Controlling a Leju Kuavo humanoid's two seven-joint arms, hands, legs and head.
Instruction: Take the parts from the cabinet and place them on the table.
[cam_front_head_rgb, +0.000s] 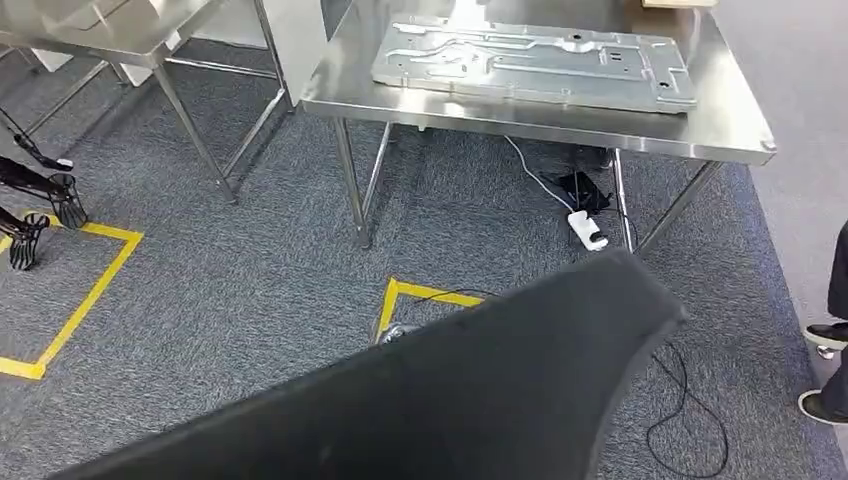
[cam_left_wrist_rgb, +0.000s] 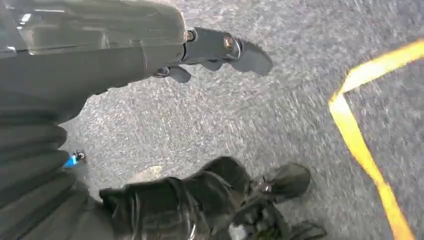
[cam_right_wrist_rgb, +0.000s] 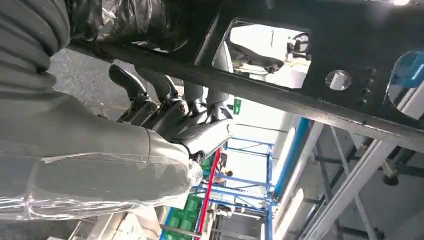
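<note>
Clearly the right robot hand (cam_right_wrist_rgb: 165, 112) had its dark fingers (cam_right_wrist_rgb: 131, 85) hooked over the edge of a black panel (cam_front_head_rgb: 470, 400), a flat part with cut-out holes, carried low across the front of the robot and well short of the steel counter (cam_front_head_rgb: 735, 125) ahead. On that counter lay a grey stamped metal plate (cam_front_head_rgb: 535, 62). The left robot hand (cam_left_wrist_rgb: 220, 50) hung over the grey carpet (cam_front_head_rgb: 250, 240) beside yellow floor tape (cam_left_wrist_rgb: 357, 145), fingers loosely spread, holding nothing.
</note>
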